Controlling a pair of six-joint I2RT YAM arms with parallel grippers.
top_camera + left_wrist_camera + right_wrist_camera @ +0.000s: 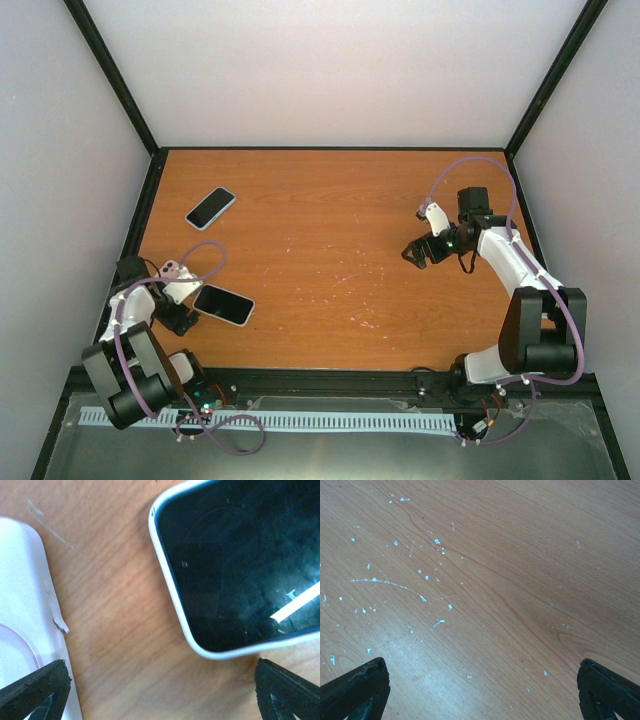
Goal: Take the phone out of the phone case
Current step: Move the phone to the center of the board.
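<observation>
Hovering low with the left gripper (184, 318) spread wide, just short of the cased phone (222, 304), flat at the table's (340, 220) near-left, long axis running rightward from the fingers; leaving the right gripper (416, 255), equally spread, well apart.

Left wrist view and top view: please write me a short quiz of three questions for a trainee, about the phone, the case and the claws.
1. True or false: the right claw is shut on something.
2. In the left wrist view, what lies on the table beside the phone, apart from it? A: a white phone case. B: a charger. C: a pen.
3. Fill in: the top view shows ____ phones on the table.

Key:
1. False: it is open, with only table beneath it.
2. A.
3. Two: the phone by the left claw, and a second phone farther away.
</observation>
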